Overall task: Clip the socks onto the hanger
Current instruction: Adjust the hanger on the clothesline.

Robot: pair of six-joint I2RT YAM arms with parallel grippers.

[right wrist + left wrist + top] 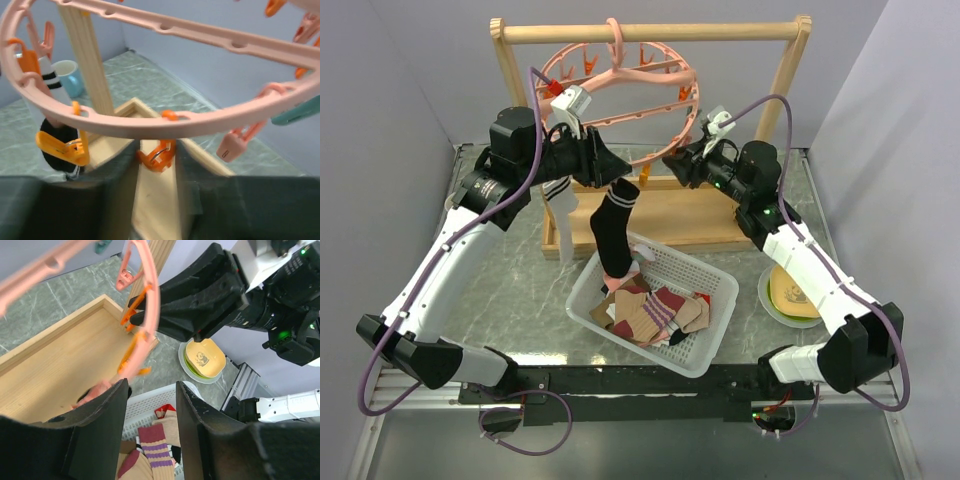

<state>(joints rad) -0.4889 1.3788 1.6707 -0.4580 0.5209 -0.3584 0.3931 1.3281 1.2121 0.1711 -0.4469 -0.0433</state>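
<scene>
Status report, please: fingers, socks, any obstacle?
Left fingers apart, nothing between. Right fingers closed on orange clip of hanger. Black sock hangs beside left, striped white one behind it; others in basket.

My bench, fixed surroundings:
- Table (520,320): grey-green marbled top, metal rail along the near edge
- Walls (430,60): plain pale lavender-grey, closing in left, back and right
- Wooden rack (720,32): light timber, round top bar, two uprights, shallow tray base
- Light: even, soft, overhead
</scene>
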